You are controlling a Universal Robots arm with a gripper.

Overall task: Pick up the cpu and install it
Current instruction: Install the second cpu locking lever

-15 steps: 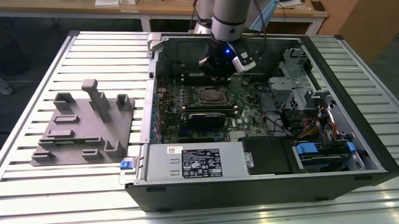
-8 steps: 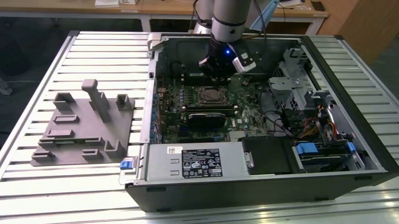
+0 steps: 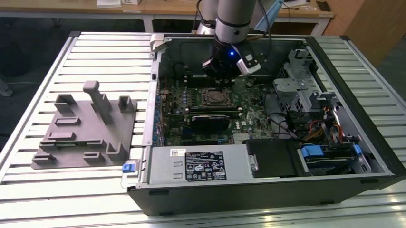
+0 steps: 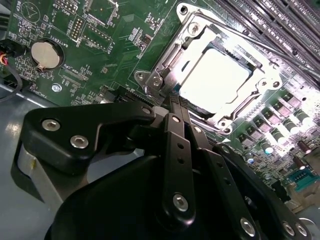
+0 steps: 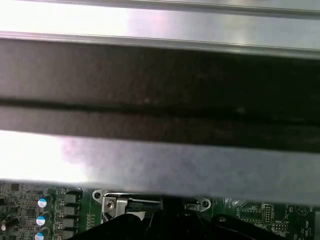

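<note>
Cpu (image 4: 215, 75) glare-washed in socket (image 4: 165, 65), pincer (image 3: 222, 76) fingertips hidden

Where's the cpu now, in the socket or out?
In. The second wrist view shows the cpu lying flat inside the socket's metal frame, the hand just beside it.

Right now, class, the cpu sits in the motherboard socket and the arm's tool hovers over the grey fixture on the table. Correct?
Not quite. The cpu does sit in the socket, but the exterior view shows the tool inside the computer case, above the motherboard, not over the grey fixture.
</note>
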